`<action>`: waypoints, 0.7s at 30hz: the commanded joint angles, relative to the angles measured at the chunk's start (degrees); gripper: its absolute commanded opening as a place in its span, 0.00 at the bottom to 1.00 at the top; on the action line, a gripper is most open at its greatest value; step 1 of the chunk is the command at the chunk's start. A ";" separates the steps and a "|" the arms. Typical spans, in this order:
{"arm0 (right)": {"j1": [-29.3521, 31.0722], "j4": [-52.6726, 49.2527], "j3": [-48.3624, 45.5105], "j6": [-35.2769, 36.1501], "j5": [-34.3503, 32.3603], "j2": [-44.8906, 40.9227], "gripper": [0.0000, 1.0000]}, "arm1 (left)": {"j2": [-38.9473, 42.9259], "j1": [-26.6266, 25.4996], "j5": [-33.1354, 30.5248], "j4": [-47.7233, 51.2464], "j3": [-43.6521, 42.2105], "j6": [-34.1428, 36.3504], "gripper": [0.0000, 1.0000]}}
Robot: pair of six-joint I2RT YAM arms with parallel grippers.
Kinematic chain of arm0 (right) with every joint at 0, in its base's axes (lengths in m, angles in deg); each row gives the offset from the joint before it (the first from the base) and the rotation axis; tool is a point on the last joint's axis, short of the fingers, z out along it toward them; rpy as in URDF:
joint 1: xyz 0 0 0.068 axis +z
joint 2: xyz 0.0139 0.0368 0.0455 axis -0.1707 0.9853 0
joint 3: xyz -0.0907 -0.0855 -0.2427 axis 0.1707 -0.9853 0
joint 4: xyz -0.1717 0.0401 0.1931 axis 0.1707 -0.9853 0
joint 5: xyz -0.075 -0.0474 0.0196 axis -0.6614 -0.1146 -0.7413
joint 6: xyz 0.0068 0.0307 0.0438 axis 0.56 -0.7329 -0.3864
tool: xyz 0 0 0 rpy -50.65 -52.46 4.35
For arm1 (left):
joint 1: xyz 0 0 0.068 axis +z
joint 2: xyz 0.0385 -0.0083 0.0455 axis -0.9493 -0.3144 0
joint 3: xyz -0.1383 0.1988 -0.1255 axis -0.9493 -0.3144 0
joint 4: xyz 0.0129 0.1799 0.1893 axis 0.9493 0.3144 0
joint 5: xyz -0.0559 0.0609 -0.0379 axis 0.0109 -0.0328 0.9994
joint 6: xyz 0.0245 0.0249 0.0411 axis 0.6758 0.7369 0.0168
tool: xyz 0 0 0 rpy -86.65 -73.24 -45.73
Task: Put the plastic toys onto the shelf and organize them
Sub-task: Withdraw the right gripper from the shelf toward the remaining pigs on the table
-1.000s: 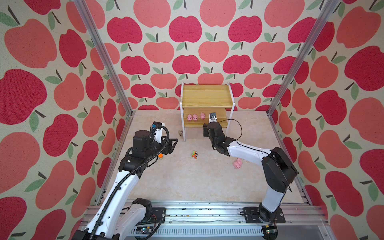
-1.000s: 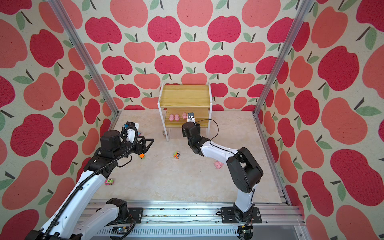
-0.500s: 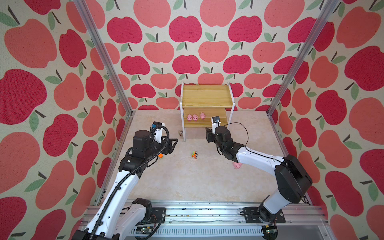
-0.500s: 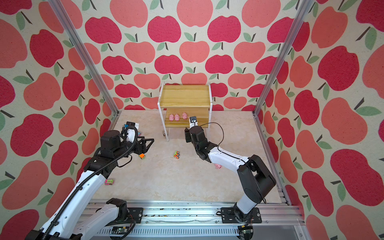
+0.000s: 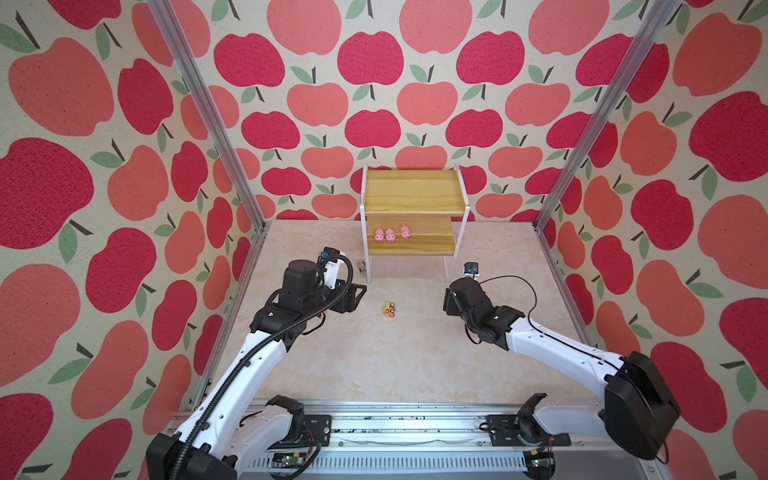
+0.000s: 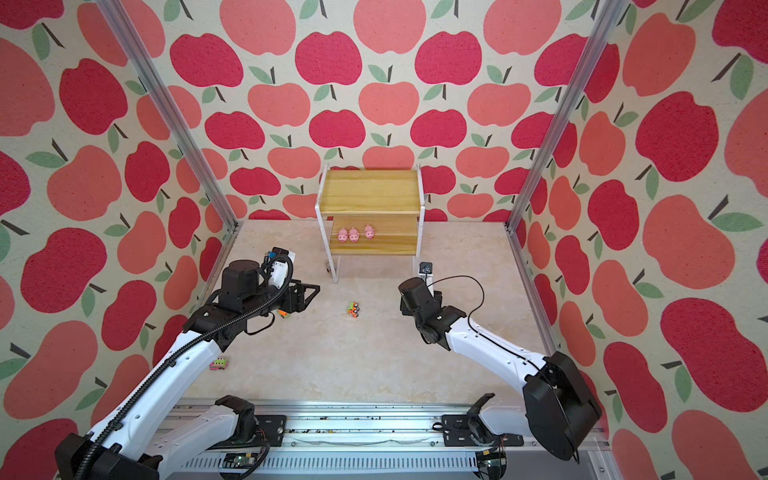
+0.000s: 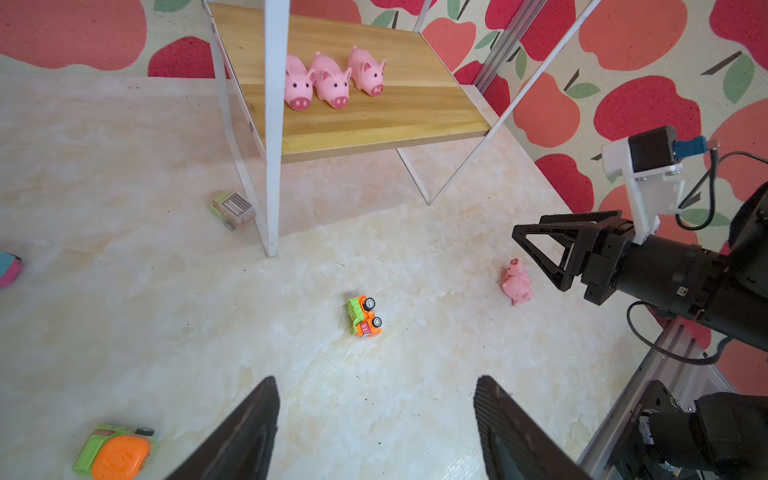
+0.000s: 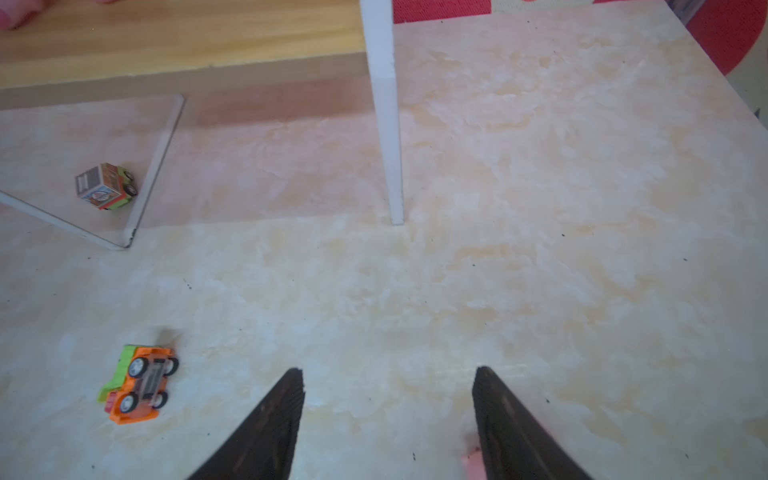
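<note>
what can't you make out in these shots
floor pig: covered by the right arm in both top views; just a pink blur beside the right hand in the right wrist view
teal-and-pink toy: cut off by the left wrist view's edge; kind unclear
shelf pigs: blurred and cut by the right wrist view's edge
pink-and-green truck: too small for detail in a top view

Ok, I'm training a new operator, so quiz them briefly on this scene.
1. How many pigs stand on the shelf's lower board?
2. True or false: the orange truck on the floor stands on its wheels.
3. The loose pig lies nearest: A a shelf leg, B the right hand, C the orange truck?
Key: 1 three; 2 false, it lies on its side; 3 B.
</note>
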 commanded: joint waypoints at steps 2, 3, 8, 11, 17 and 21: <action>-1.49 -16.33 -2.97 -11.09 0.08 -4.91 0.70 | -2.20 -4.29 -2.97 3.40 2.42 1.67 0.77; -1.69 -17.75 -3.85 -11.59 0.65 -5.90 0.71 | -2.51 -5.04 -3.24 3.61 2.52 1.93 0.77; -2.92 -20.15 -8.31 -12.16 2.60 -9.00 0.71 | -3.33 -5.92 -3.56 3.82 2.68 2.21 0.77; -4.09 -17.99 -10.33 -11.18 6.05 -8.93 0.71 | -3.34 -5.92 -4.27 4.05 2.77 2.39 0.77; -5.47 -13.62 -10.95 -8.44 9.38 -4.65 0.70 | -2.74 -4.99 -5.75 4.44 2.80 2.81 0.77; -5.56 -12.76 -9.65 -7.09 9.01 -1.07 0.68 | -2.71 -3.94 -5.47 4.45 2.83 2.75 0.77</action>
